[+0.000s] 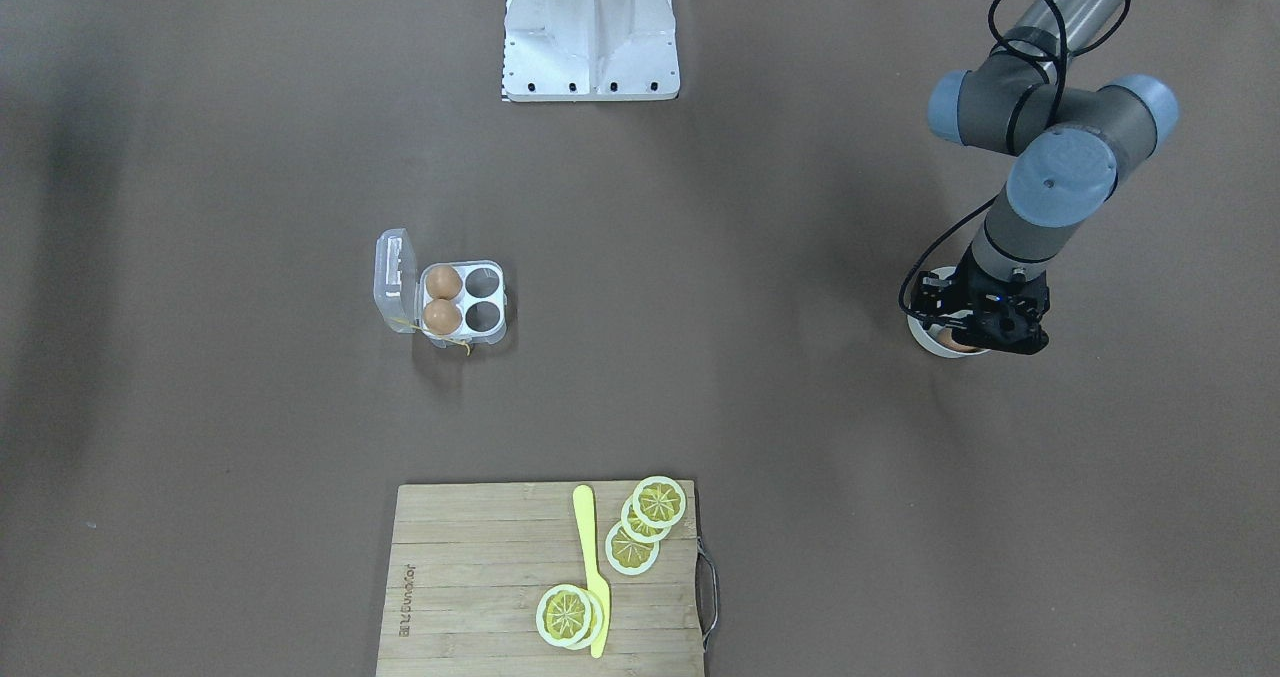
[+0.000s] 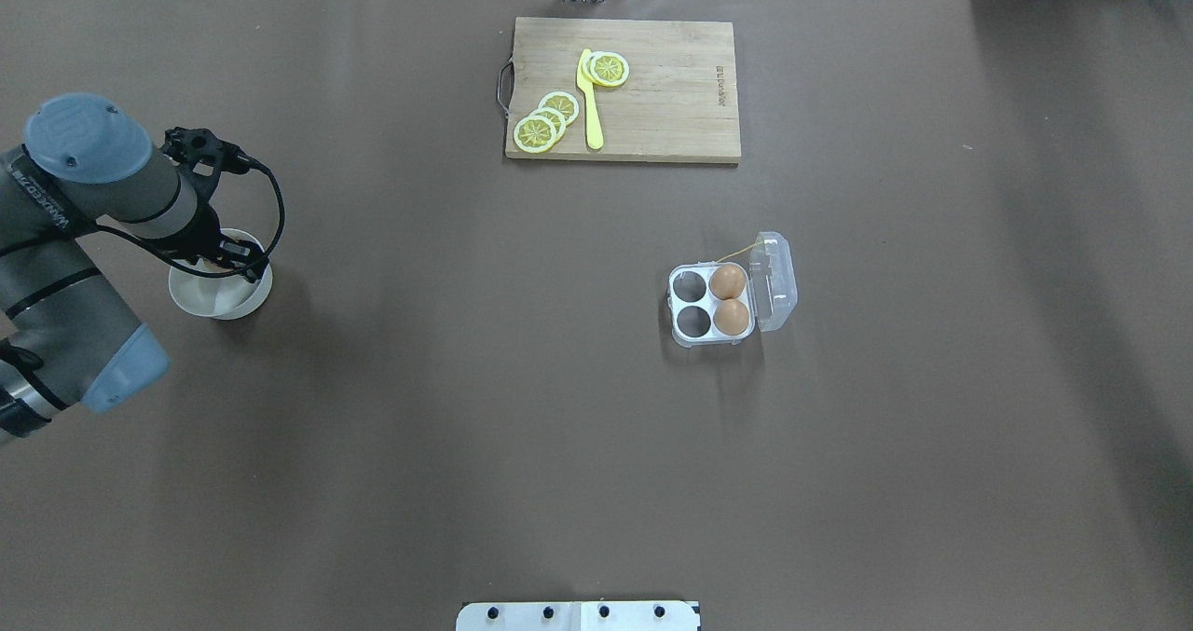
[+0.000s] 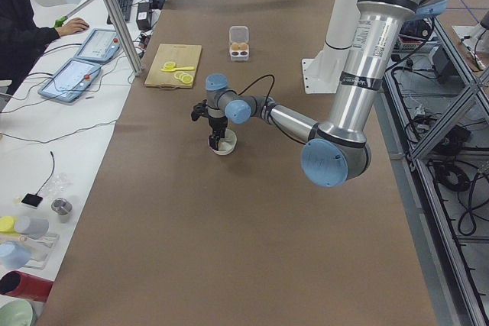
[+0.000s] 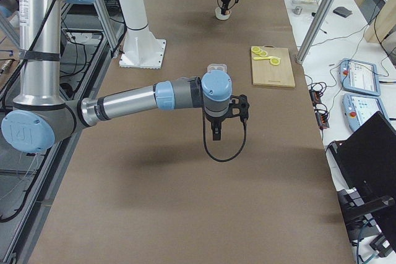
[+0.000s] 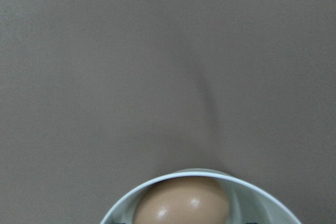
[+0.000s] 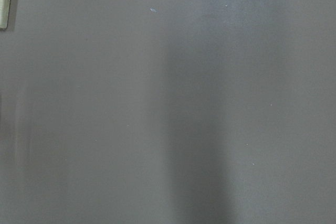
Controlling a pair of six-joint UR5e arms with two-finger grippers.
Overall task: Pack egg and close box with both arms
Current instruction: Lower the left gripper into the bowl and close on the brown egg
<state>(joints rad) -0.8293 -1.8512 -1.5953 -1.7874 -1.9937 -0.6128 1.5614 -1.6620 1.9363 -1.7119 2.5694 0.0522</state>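
The egg is found in the bowl at nine o'clock overhead, under the left gripper, which is open, while the finger state of the right gripper cannot be told; it could be cracked by an off-centre pinch before the box at three o'clock is reached.

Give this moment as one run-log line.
grey left arm: down in white round bowl, over light-brown egg, gripper open | grey right arm: hovers above brown table | clear-plastic four-cell egg box: lid open, two eggs in
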